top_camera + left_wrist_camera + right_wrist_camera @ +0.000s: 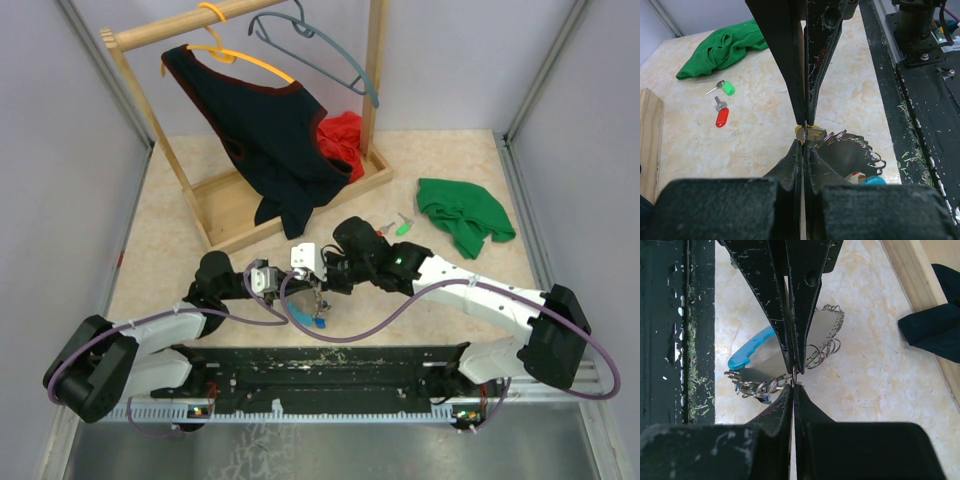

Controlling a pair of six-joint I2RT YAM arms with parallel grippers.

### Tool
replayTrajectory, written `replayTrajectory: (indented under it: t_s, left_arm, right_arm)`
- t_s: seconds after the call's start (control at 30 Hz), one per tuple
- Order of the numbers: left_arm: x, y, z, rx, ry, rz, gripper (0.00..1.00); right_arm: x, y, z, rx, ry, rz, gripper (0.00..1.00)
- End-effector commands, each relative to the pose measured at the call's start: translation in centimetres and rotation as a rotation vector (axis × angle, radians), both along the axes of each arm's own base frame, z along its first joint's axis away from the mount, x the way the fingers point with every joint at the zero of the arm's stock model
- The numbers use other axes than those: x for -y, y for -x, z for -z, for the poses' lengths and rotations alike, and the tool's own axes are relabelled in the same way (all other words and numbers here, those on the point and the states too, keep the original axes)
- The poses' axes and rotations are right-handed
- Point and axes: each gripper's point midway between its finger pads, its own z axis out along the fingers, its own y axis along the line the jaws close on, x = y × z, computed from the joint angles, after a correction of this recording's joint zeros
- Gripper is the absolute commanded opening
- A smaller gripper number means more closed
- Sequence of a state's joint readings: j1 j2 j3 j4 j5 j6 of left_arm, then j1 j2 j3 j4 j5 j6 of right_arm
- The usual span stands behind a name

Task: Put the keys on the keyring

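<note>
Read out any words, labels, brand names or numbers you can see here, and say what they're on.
None can be read in any view.
The red-capped key, green-capped key and yellow-capped key show no markings.
The keyring, the green cloth and the dark garment carry no visible print.

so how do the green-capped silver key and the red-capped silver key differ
The green-capped silver key has a green oval cap; the red-capped silver key has a red oval one. In the left wrist view the green one lies sideways, the red one vertically. Both lie loose on the table, off the keyring.
</note>
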State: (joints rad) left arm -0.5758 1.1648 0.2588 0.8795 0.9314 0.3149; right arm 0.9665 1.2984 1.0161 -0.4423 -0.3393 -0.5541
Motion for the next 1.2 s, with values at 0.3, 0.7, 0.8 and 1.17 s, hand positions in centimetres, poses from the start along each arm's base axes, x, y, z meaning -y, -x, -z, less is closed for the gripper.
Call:
replayTrajectory:
  t_s: [0.3, 0.7, 0.8, 1.17]
  left_arm:
    - [0.4, -0.5, -1.3, -0.012, 0.007, 0.001, 0.00]
    - [0.4, -1.8, -1.5, -0.073, 0.004, -0.075, 0.00]
    - [0.4, -1.8, -1.5, -0.079, 0.003, -0.071, 0.00]
    - [0.2, -2.6, -1.7, -0.101, 0.011, -0.128, 0.00]
  right_arm:
    - [-1.8, -0.1, -2.9, 0.056, -0.083, -0.037, 0.00]
    - [-1.2, 0.1, -2.4, 0.100, -0.046, -0.043, 0.00]
    - [-1.0, 0.1, -2.4, 0.116, -0.043, -0.041, 0.00]
    - [-0.3, 0.1, -1.3, 0.142, -0.001, -0.035, 0.00]
